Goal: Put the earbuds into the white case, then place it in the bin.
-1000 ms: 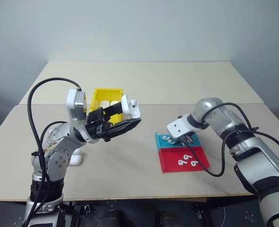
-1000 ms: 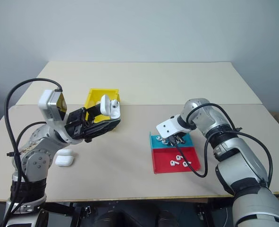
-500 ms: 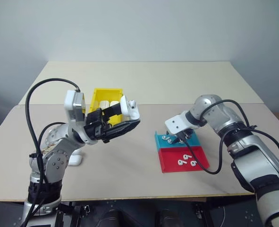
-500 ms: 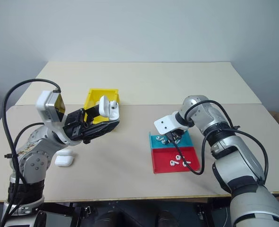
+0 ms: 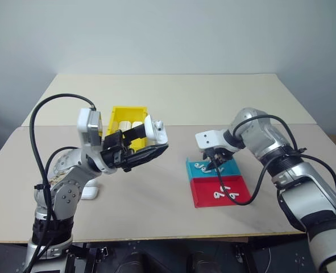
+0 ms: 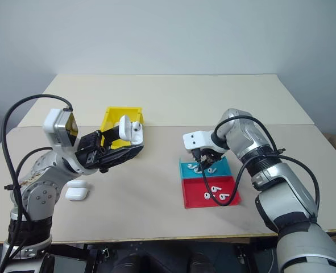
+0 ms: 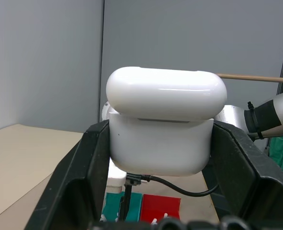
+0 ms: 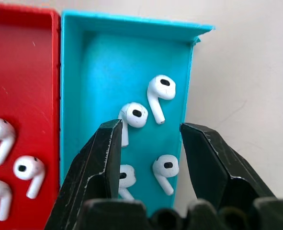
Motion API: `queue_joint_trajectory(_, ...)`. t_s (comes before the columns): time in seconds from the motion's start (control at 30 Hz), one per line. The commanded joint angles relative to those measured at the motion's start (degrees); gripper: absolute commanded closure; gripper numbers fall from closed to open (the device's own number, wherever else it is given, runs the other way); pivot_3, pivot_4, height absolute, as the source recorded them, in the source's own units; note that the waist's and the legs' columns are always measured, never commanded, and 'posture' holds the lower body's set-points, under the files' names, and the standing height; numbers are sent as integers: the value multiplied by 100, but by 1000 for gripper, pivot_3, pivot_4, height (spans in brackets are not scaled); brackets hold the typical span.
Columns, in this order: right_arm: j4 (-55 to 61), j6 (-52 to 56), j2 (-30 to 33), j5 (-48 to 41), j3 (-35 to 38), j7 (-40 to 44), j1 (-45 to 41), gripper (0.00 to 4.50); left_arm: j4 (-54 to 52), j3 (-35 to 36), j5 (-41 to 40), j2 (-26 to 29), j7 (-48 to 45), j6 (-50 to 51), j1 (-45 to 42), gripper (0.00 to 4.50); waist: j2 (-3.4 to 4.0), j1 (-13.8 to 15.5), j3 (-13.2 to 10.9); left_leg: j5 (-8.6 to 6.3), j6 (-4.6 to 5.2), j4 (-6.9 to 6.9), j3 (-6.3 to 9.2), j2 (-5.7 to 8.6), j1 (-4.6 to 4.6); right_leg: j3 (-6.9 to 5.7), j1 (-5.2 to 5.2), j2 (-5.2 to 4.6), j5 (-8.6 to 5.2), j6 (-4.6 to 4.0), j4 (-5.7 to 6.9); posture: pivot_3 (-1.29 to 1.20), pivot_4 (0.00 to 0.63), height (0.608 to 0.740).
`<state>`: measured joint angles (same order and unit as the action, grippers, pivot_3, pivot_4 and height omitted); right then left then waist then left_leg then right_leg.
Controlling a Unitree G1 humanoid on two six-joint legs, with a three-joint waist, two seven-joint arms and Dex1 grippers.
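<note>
The white case (image 7: 165, 124) sits squeezed between the two black fingers of the left hand (image 5: 135, 149). That hand holds it up in the air, well above the worktop (image 5: 156, 199), with the lid (image 7: 166, 92) open. I think it is held there so the other hand can drop an earbud in from the top.

The earbuds (image 8: 160, 96) lie in a teal tray (image 8: 103, 62), right under the right hand (image 6: 204, 163). Four of them show in the right wrist view, and they lie loose and apart from each other. The right hand points down at them with its fingers apart and nothing between them. It looks ready to come down and pinch one earbud by its little stem.

A red tray (image 5: 222, 190) sits touching the teal one, on the side nearer the robot, and it has more earbuds in it.

The yellow bin (image 5: 128, 116) is just behind the left hand, farther from the robot. White cases already lie inside it. It is near, so the held case has only a short way to go once it is full. One more white case (image 6: 77, 193) rests on the worktop below the left arm.
</note>
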<state>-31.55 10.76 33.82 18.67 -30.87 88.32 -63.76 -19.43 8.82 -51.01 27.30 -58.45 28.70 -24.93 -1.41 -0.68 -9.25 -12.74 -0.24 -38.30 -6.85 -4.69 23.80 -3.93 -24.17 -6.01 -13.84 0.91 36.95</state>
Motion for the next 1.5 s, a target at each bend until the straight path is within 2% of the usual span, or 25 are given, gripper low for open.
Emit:
queue_joint_trajectory(0.03,389,458,56,70,-25,229,-18,2152,-143,30,-94,28,21,-56,-73,1670,0,0,0,0,0,0,0,0,0,0,0,0,0,0,0,0,150,740)
queue_joint_trajectory(0.43,917,759,160,157,-214,194,355,2152,-244,49,-176,73,100,-19,5,1670,0,0,0,0,0,0,0,0,1,0,0,0,0,0,-1,0,150,740)
queue_joint_trajectory(1.4,569,702,-121,299,-293,-193,468,2152,-466,49,-246,56,230,-27,171,1670,0,-2,0,0,0,0,1,0,-1,0,2,1,0,0,-1,0,150,740)
queue_joint_trajectory(1.5,576,681,-108,321,-322,-199,509,2774,-490,61,-262,70,245,-23,191,1670,0,-3,0,0,0,0,1,0,-2,0,2,2,0,0,0,0,150,740)
